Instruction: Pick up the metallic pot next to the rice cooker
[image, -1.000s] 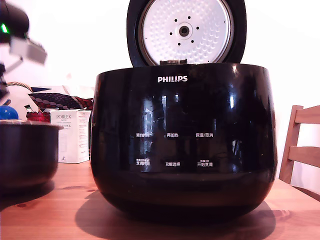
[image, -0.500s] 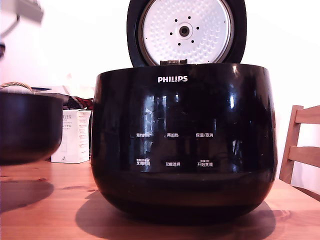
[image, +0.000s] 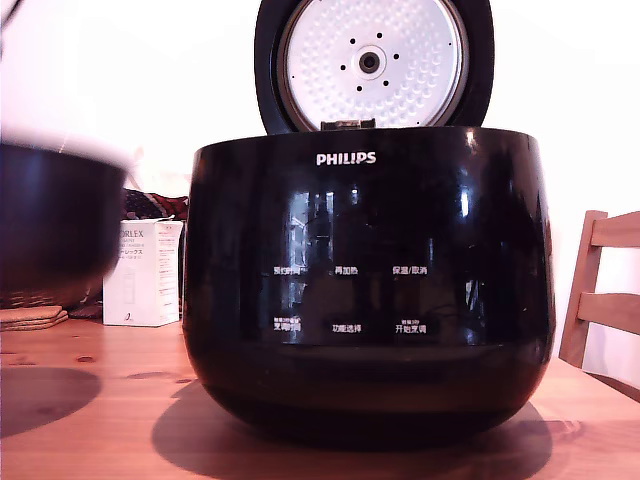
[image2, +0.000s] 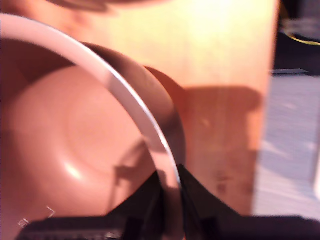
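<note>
The metallic pot (image: 50, 225), dark with a thin pale rim, hangs above the table at the exterior view's left, cut by the frame edge and blurred. The wrist view looks into its smooth round inside (image2: 65, 145). My gripper (image2: 170, 176) is shut on the pot's rim, with one dark finger (image2: 149, 196) inside the wall and the other outside. The glossy black PHILIPS rice cooker (image: 370, 290) fills the middle of the exterior view, its lid (image: 370, 62) raised and showing the dimpled silver plate. The exterior view does not show my gripper.
Everything stands on a wooden table (image: 110, 400). A white PORLEX box (image: 145, 272) is behind the pot, beside the cooker. A flat woven mat (image: 30, 317) lies farther back than the raised pot. A wooden chair (image: 605, 295) is at the exterior view's right. In the wrist view, the table's edge (image2: 265, 130) is nearby.
The pot has risen off the table, held by its rim, leaving its shadow below. The arm, seen at the exterior view's upper left earlier, has moved up out of frame.
</note>
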